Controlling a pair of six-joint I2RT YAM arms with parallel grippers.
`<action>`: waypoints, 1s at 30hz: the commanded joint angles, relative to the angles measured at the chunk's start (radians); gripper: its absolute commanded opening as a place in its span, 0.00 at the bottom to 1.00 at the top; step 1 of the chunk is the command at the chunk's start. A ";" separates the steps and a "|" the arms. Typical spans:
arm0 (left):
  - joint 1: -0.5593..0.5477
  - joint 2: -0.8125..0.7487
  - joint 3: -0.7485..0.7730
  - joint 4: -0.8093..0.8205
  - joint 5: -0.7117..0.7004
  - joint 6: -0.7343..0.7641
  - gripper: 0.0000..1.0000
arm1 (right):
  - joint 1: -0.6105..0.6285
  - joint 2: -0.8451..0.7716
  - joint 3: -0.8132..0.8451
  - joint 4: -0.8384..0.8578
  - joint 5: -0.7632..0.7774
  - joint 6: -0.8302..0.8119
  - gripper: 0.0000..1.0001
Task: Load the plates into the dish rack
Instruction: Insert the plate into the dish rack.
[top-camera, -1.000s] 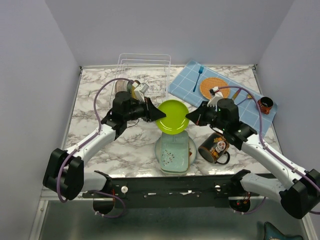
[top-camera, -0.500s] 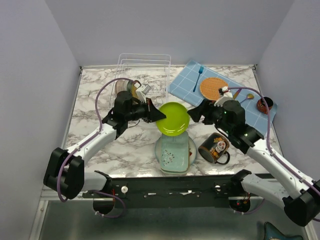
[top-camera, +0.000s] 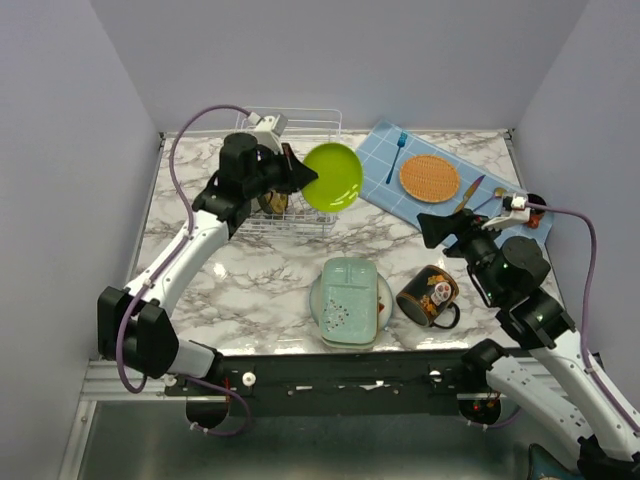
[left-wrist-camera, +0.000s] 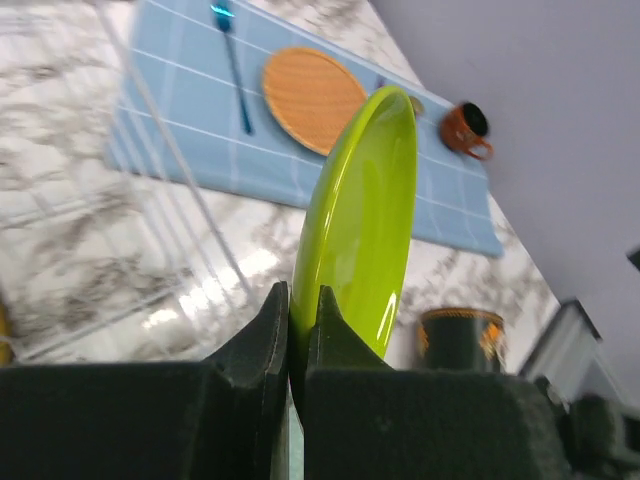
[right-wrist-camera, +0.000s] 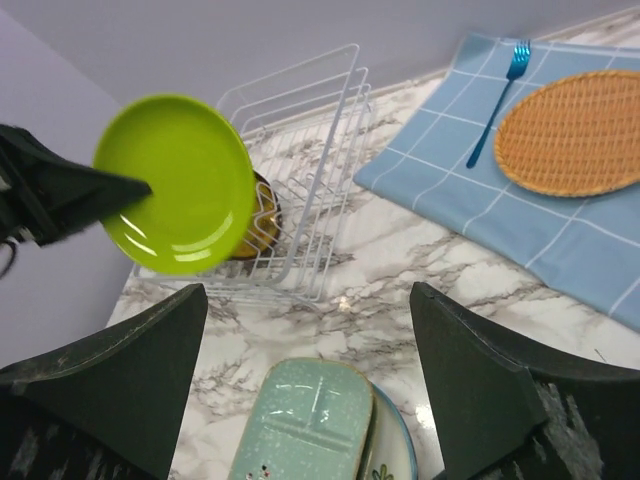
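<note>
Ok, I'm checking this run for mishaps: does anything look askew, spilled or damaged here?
Nothing spilled or broken. The black mug lies on its side, and the yellow plate is unsettled: the left gripper holds it on edge by its rim near the dish rack, not slotted.

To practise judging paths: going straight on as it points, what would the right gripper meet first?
Probably the top of the dish rack, possibly the yellow plate held near it; depth is unclear.

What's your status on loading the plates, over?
Left gripper shut on yellow-green plate, held on edge by the dish rack. Right gripper open, empty. Nothing seen blocking the rack.
</note>
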 joint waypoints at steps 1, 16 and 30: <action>0.029 0.046 0.223 -0.272 -0.439 0.119 0.00 | 0.000 -0.001 -0.034 -0.092 0.045 0.002 0.90; -0.055 0.237 0.529 -0.590 -1.049 0.288 0.00 | 0.000 -0.015 -0.115 -0.158 -0.003 0.054 0.90; -0.143 0.419 0.671 -0.690 -1.273 0.349 0.00 | 0.000 -0.038 -0.137 -0.177 0.006 0.061 0.90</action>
